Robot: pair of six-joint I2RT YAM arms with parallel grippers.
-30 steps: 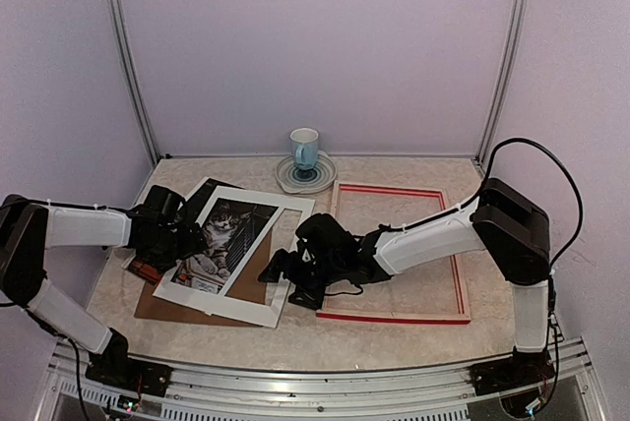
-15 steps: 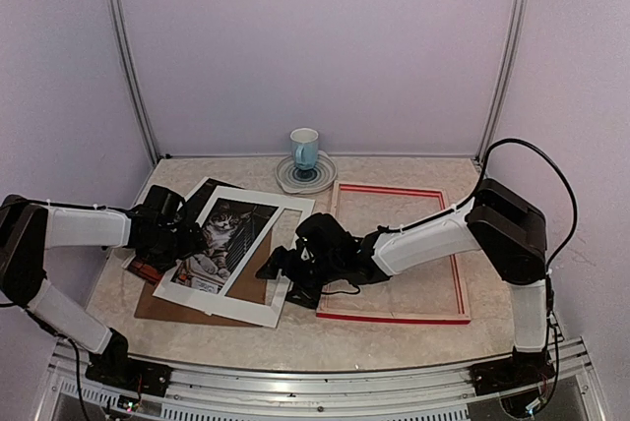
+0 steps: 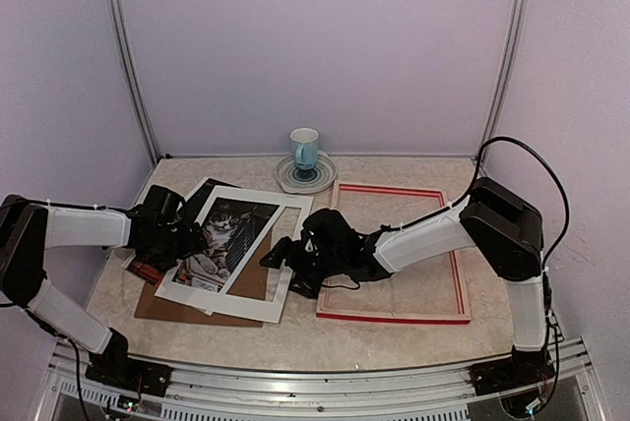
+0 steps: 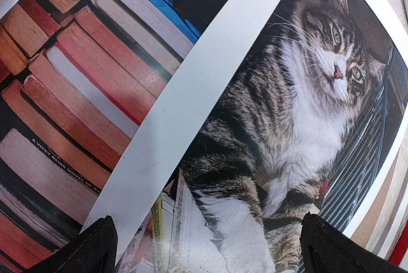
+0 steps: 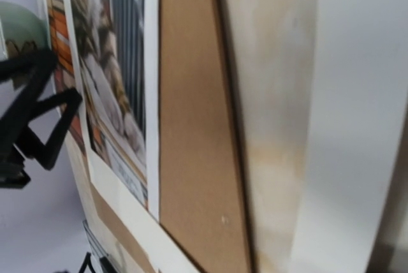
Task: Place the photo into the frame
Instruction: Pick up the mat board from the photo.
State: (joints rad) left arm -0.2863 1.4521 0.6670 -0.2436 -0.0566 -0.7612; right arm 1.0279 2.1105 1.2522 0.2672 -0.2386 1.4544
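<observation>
The photo (image 3: pixel 224 234), a grey tabby cat beside stacked books, lies at the left under a white mat board (image 3: pixel 285 207) with a window; its left part sticks out past the mat. My left gripper (image 3: pixel 189 241) hovers low over it, open, with the fingertips (image 4: pixel 95 247) wide apart over the cat print (image 4: pixel 306 113) and the mat strip (image 4: pixel 191 107). The red frame (image 3: pixel 460 273) lies flat at the right, empty. My right gripper (image 3: pixel 281 256) is at the mat's right edge; its fingers do not show in the right wrist view.
A brown backing board (image 3: pixel 167 308) lies under the mat and shows in the right wrist view (image 5: pixel 191 126). A blue and white cup (image 3: pixel 304 149) stands on a saucer (image 3: pixel 285 177) at the back. Lilac walls close in the table.
My right gripper has slid a little farther back along the mat board's right edge. The left arm has not moved.
</observation>
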